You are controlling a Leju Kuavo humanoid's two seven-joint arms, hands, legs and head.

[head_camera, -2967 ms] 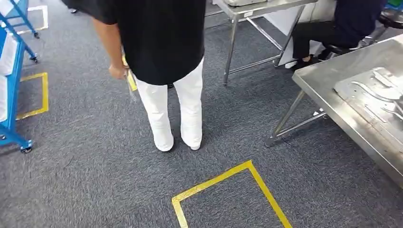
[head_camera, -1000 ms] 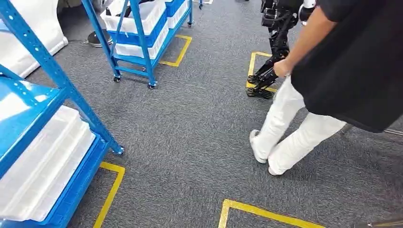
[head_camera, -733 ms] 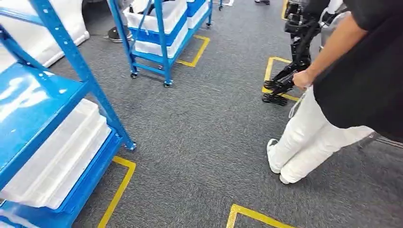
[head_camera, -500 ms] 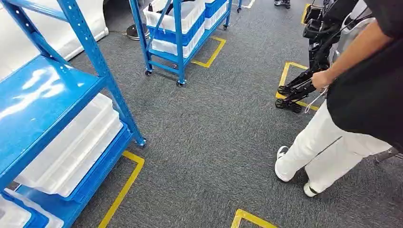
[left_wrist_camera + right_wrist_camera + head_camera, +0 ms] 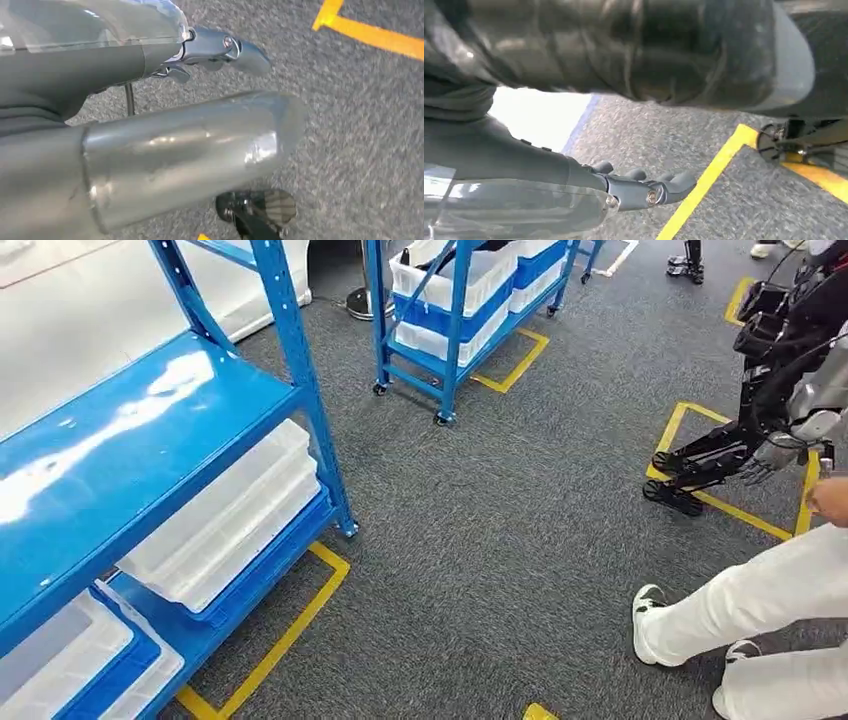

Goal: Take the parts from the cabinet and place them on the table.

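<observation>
From the head view, a blue steel shelving cabinet (image 5: 150, 440) fills the near left, its glossy top shelf bare and reflecting light. On the shelf below sits a stack of shallow translucent white trays (image 5: 225, 515), and beside it rest more white and blue bins. What parts lie inside them cannot be made out. A second blue wheeled rack (image 5: 470, 300) with white and blue bins stands farther back on the grey carpet (image 5: 480, 530), beside yellow floor tape (image 5: 275, 640) marking out squares.

At the right edge stands a person in white trousers (image 5: 760, 600) and white shoes; farther back, inside a taped square, stands another humanoid robot (image 5: 780, 390) with black legs.

The left hand (image 5: 210, 50) hangs over the carpet, its silver-grey fingers (image 5: 245, 52) loosely extended with nothing between them. The right hand (image 5: 639, 187) also hangs over the carpet near a yellow tape line, its fingers (image 5: 676, 182) slightly curled and apart, holding nothing
</observation>
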